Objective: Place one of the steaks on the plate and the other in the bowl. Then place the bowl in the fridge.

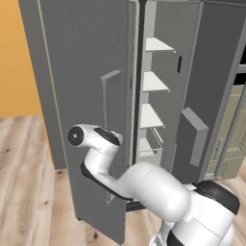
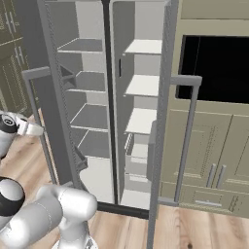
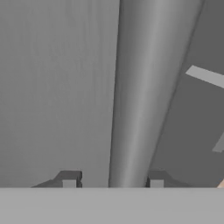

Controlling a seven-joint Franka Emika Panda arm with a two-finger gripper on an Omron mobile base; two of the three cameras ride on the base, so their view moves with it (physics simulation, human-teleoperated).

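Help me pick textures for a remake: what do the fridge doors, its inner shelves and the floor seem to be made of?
The fridge doors look like brushed grey metal, matte with faint vertical streaks. The inner shelves look like white plastic, flat and plain, though the render leaves that open. The floor looks like pale wood planks with visible grain.

A home kitchen: a tall grey fridge [image 2: 97, 112] stands open showing white shelves [image 2: 141, 85], beside olive cabinets [image 2: 214, 146], on a wood-plank floor [image 1: 29, 192].

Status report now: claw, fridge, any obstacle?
Claw straddling left door handle, fingertips apart. Fridge doors open, shelves bare. No bowl in sight.
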